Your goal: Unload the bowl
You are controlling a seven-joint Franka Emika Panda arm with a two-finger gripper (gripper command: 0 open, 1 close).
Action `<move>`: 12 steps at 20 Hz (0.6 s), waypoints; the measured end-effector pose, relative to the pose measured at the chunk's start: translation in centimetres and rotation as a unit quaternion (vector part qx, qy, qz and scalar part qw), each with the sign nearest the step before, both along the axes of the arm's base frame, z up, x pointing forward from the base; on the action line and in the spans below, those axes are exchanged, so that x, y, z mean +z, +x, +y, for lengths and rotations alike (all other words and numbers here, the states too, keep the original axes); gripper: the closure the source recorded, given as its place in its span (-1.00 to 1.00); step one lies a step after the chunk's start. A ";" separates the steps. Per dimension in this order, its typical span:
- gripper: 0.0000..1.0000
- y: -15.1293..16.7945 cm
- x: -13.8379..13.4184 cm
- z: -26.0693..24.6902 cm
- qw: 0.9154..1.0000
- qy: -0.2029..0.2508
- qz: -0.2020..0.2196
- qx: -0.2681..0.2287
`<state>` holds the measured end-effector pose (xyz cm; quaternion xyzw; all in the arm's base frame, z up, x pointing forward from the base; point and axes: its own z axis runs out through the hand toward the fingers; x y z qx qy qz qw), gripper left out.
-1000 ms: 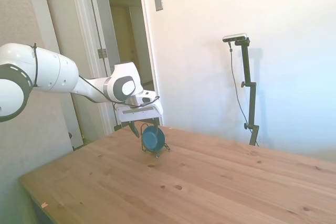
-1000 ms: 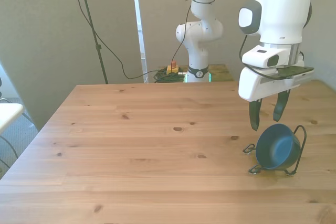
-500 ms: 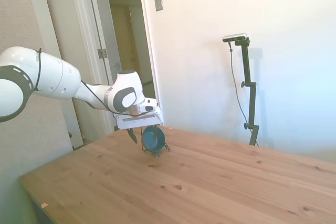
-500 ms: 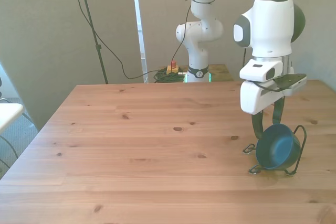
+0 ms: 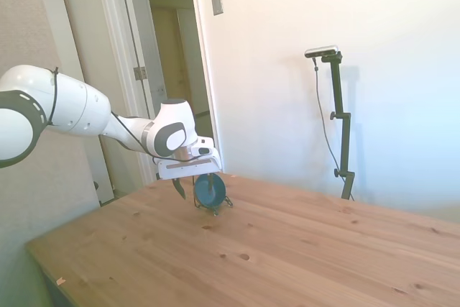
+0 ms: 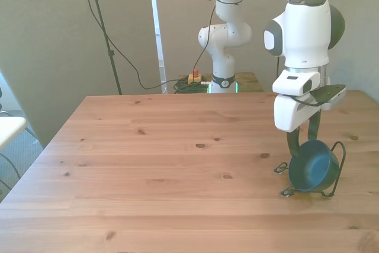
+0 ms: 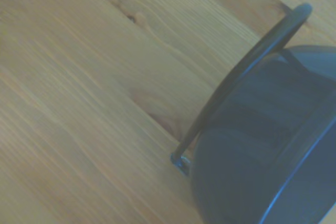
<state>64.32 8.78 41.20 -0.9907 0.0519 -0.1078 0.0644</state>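
Here the bowl (image 6: pixel 313 167) sits tilted on its side in a thin black wire stand (image 6: pixel 329 173) near the counter (image 6: pixel 154 170) edge on the front view's right, with broad bare wood toward the front view's left. The white arm (image 6: pixel 305 28) hangs down, its tool (image 6: pixel 300 144) spread, fingers straddling the bowl's upper rim, not visibly closed on it.

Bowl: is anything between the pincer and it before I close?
Nothing visible. The pincer is open right at the upper rim of the bowl, one finger on each side. Only the wire stand cradles the bowl on edge, looping behind and below it, clear of the rim being gripped.
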 end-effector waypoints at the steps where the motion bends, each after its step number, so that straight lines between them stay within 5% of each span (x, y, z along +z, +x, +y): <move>1: 1.00 0.0 0.0 0.0 1.000 0.000 0.000 0.000; 12: 1.00 0.5 0.5 0.1 1.000 0.004 -0.006 0.000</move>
